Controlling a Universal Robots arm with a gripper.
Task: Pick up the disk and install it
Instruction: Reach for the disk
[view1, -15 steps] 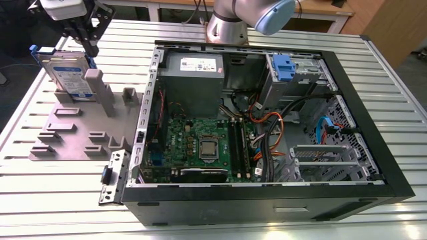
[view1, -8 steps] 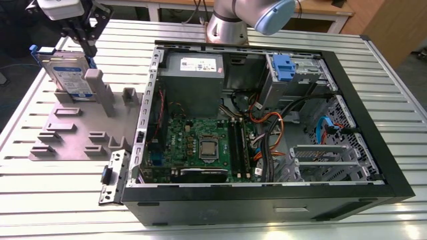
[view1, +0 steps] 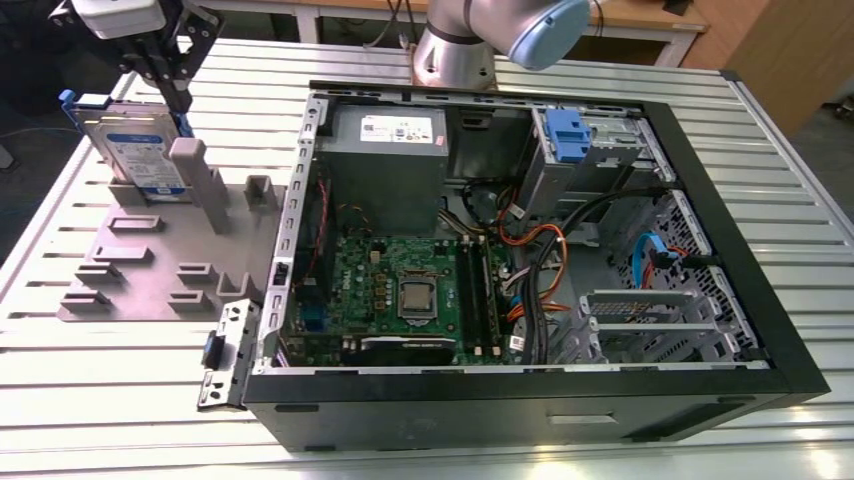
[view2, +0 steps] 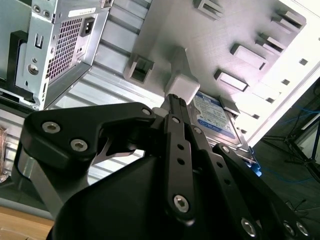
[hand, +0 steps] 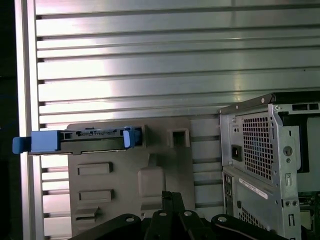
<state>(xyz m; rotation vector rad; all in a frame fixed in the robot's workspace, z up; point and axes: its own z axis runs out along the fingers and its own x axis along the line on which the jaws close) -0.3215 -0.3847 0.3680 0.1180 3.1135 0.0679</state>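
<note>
On the tabletop (view1: 107, 400), in the exterior view, the disk (view1: 134, 150) is seen standing upright in the grey holder (view1: 147, 260), with the tool (view1: 167, 75) just above it. In the second wrist view, the tool (view2: 172, 100) is seen closed up, with nothing gripped. In the first wrist view, the disk (hand: 85, 140) is shown slotted in the holder, apart from the tool. Neither the pickup nor the installation in the computer case (view1: 534, 400) is judged done.

I count one disk (view1: 138, 150), one holder (view1: 147, 270) and one open case (view1: 534, 410). One other blue carrier (view1: 567, 135). One arm (view1: 494, 40), one gripper (view1: 171, 90).
</note>
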